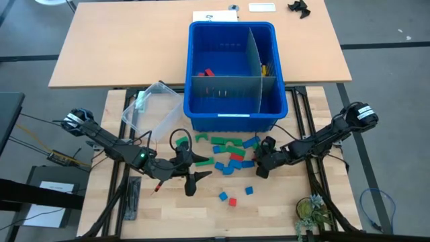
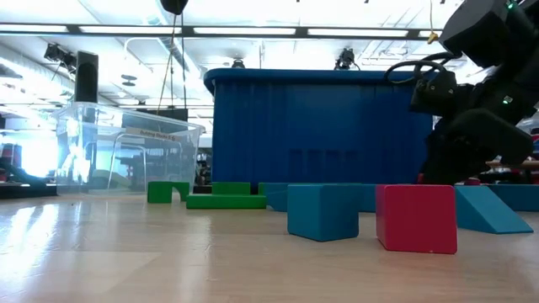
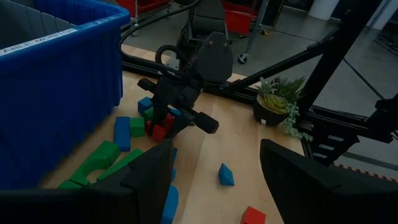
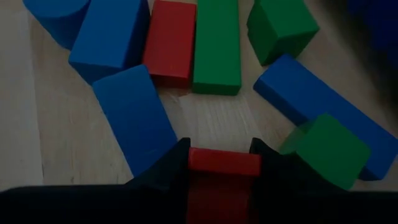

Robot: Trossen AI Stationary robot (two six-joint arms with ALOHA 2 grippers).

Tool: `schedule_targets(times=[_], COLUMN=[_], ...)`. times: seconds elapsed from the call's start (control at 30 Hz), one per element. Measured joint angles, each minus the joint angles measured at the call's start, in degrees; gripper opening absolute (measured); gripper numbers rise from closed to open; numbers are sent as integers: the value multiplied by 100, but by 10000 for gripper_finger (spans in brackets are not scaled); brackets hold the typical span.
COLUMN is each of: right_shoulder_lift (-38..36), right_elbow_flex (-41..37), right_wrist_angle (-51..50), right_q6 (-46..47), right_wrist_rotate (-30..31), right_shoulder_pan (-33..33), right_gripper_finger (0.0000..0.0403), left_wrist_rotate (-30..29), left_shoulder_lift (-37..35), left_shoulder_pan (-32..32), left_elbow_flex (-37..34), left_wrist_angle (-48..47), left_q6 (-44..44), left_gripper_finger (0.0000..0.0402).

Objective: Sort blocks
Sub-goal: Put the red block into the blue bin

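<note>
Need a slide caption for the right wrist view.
Right gripper clamps a small red plastic brick just above the wooden table, amid loose blue, green and red bricks.

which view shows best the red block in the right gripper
The right wrist view: the red block sits close up between the right gripper's fingers, over other blocks. The left wrist view shows that gripper far off with red at its tip. The high view shows only the gripper; the low view doesn't show the grip.
</note>
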Motion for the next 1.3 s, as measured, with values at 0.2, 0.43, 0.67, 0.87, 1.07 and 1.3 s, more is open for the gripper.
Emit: schedule_targets(times=[0.2, 0.43, 0.67, 0.87, 1.07, 1.3], right_shoulder_lift=[0, 0, 0, 0, 0, -13], right_elbow_flex=[0, 2, 2, 2, 2, 74], right_wrist_angle=[11, 10, 10, 10, 303, 695], right_q6=[0, -51, -53, -54, -240, -635], right_wrist_rotate=[-22, -22, -24, -46, -28, -43], right_shoulder_pan=[-1, -1, -1, 10, 8, 88], right_gripper_finger=[129, 129, 129, 129, 129, 129], left_wrist_rotate=[1, -1, 0, -1, -1, 1], left_shoulder_lift=[0, 2, 0, 0, 0, 0], left_shoulder_pan=[-1, -1, 1, -1, -1, -1], left_elbow_flex=[-2, 0, 0, -2, -1, -1], left_wrist_angle=[0, 0, 0, 0, 0, 0], left_q6=[0, 0, 0, 0, 0, 0], left_gripper_finger=[248, 248, 248, 248, 248, 248])
